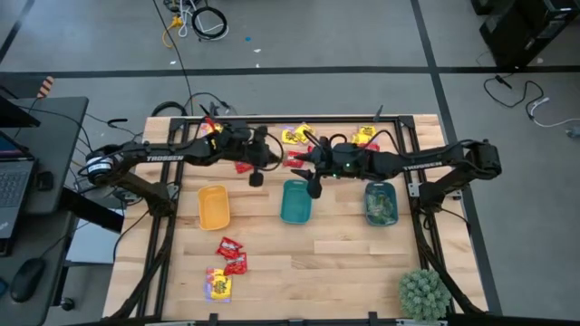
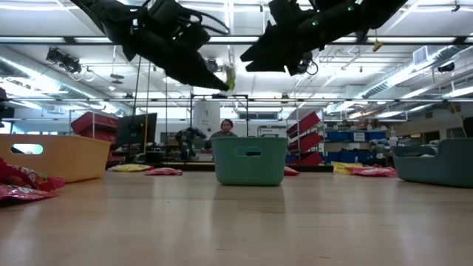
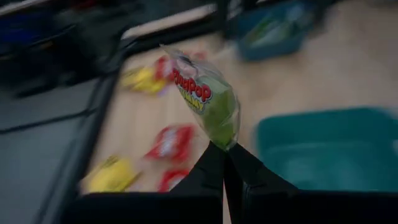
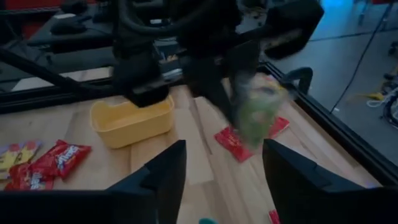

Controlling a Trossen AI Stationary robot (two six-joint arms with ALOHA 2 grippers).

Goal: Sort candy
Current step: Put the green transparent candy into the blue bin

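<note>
- near edge, high view lower left: loose red candies [image 1: 230, 254] and a yellow packet [image 1: 217, 286] lie on the wooden table [image 1: 335, 272]; a spiky green plant [image 1: 424, 293] stands at lower right.
- middle row, left to right in the high view: yellow-orange tray [image 1: 214, 207], teal tray [image 1: 295, 201], and a darker blue-grey tray [image 1: 381, 204] that already holds green packets.
- left gripper [image 3: 224, 163]: fingers pressed together on the lower end of a green ring pop packet [image 3: 208, 99], which is carried in the air; in the low view it hangs at upper centre [image 2: 230, 77], above the teal tray [image 2: 249, 160].
- key relation: the packet's long axis runs straight out from the left fingertips. the blue-grey tray of green packets lies farther right, past the teal tray, on the right arm's side. judged, the drop calls for a reach across, or a hand-over.
- right gripper [image 4: 224, 165]: fingers part open, holding nothing, facing the held packet [image 4: 256, 112], which sits just ahead of the gap between them.
- far edge, high view upper centre: unsorted yellow packets [image 1: 295, 136] and red ones [image 1: 243, 167] remain.
</note>
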